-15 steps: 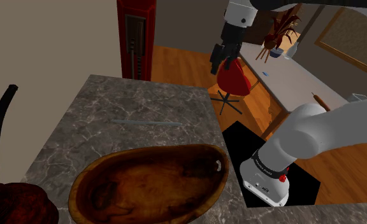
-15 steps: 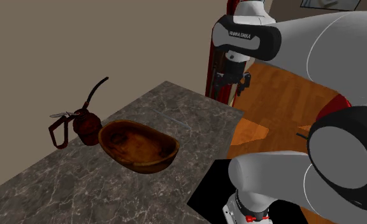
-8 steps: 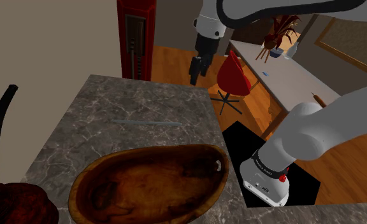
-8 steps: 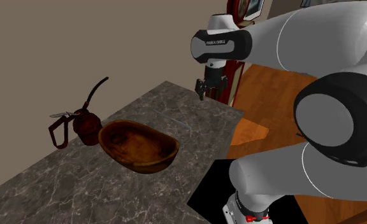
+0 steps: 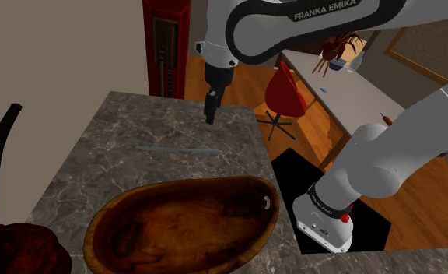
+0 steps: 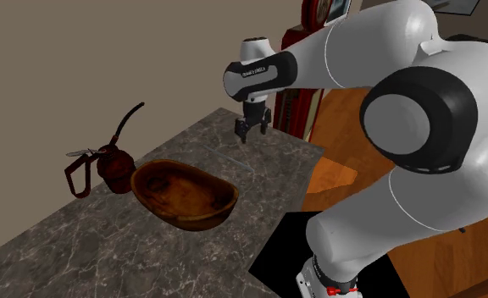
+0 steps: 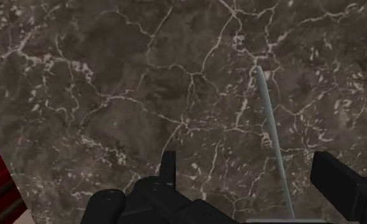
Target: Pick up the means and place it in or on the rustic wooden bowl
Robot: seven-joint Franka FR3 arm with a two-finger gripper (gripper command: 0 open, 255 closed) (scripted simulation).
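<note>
A thin grey rod (image 5: 178, 149) lies flat on the dark marble counter (image 5: 121, 132), beyond the wooden bowl (image 5: 176, 184). The oblong brown bowl (image 6: 162, 165) is empty and sits near the counter's front. My black gripper (image 5: 210, 117) hangs over the counter's far edge, a little above the surface and beyond the rod's end nearer the arm. In the wrist view the rod (image 7: 273, 133) runs lengthwise between the gripper's (image 7: 252, 181) spread fingers, closer to the one (image 7: 338, 184) on that side, and touches neither. The gripper is open and holds nothing.
A dark red oil can (image 6: 107, 165) with a long curved spout stands beside the bowl's left end. Behind the counter are a tall red cabinet (image 5: 166, 47), a red chair (image 5: 286, 92) and a long table (image 5: 370, 97). The counter edge drops off beside the stand (image 5: 323, 222).
The arm has swung toward the shoulder view's left and down, carrying the gripper from above the red chair to over the counter near the rod. Rod and bowl have not moved.
</note>
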